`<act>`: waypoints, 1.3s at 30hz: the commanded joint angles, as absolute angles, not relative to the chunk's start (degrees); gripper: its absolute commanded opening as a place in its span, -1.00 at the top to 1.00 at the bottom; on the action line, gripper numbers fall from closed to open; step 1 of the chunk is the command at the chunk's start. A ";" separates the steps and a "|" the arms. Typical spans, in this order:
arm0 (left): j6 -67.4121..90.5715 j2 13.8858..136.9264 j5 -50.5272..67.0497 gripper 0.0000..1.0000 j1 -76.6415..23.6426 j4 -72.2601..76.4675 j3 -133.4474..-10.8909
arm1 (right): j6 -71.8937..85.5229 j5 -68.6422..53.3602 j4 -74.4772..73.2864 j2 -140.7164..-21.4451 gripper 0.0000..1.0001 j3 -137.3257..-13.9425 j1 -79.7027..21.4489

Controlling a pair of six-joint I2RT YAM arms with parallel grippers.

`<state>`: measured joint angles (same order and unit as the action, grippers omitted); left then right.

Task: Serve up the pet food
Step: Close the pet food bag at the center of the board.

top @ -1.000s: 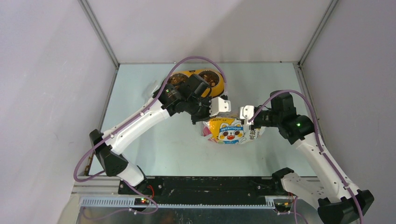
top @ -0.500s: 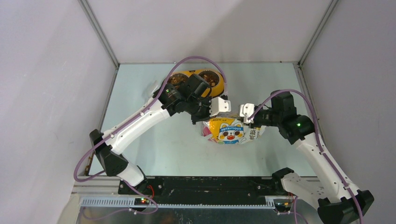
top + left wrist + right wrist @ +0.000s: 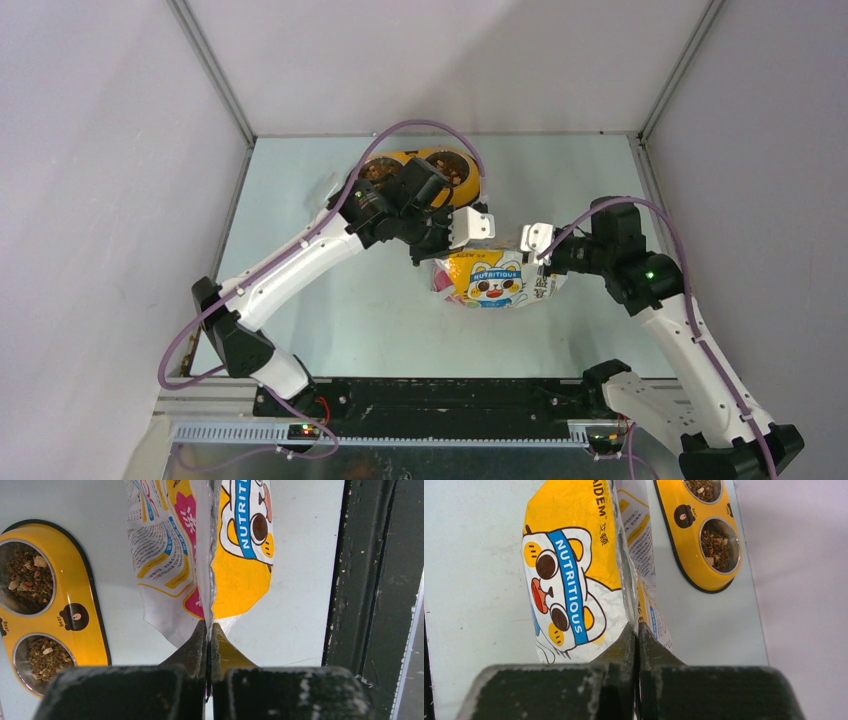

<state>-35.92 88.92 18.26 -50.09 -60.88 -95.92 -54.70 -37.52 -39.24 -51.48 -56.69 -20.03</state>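
Brown kibble (image 3: 27, 577) mixed with a few paler bits lies in both steel cups (image 3: 42, 655) of a yellow double bowl (image 3: 80, 587), which sits flat on the table just beyond the bag, toward its far left side and apart from it. Crinkly and foil-like, the bag (image 3: 490, 280) is yellow and white with a cartoon cat, a blue band reading NUTRITIOUS and a patch of pink, and its printed front faces the side where the arm bases stand. It is held between the two arms. The left gripper (image 3: 209, 627) is at the bag's left edge with its dark fingers pressed together on the flat silvery top seam, so the bag stretches away from the fingertips in the left wrist view. The right gripper (image 3: 636, 630) is at the bag's right edge, its fingers likewise closed tight on the same top seam, with the cat face to one side of the seam and the small-print back panel to the other. Whether the bag's base touches the table cannot be told. Around the bag spreads the pale blue-green table (image 3: 330, 300), with plain grey walls on three sides and a black strip along the edge nearest the bag's front.
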 commanded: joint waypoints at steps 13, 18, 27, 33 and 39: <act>-34.95 89.30 20.25 1.00 -49.99 -62.20 -99.16 | -60.65 -28.21 -39.26 -48.26 0.32 -55.80 -18.62; -34.94 89.50 20.22 1.00 -49.94 -62.24 -99.23 | -61.05 -25.44 -38.10 -46.45 0.45 -54.54 -18.63; -34.86 89.77 20.17 1.00 -49.94 -62.38 -99.60 | -62.00 -22.64 -37.89 -44.75 0.72 -54.14 -18.71; -34.94 90.40 20.36 1.00 -49.98 -62.61 -100.12 | -61.91 -21.59 -36.51 -44.39 1.00 -53.97 -19.02; -34.93 90.68 20.23 1.00 -50.00 -62.93 -100.58 | -61.59 -19.61 -36.57 -44.33 1.00 -54.10 -19.07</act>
<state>-35.88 90.45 18.28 -50.06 -62.04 -98.06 -60.80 -26.74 -40.51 -45.17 -53.71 -19.55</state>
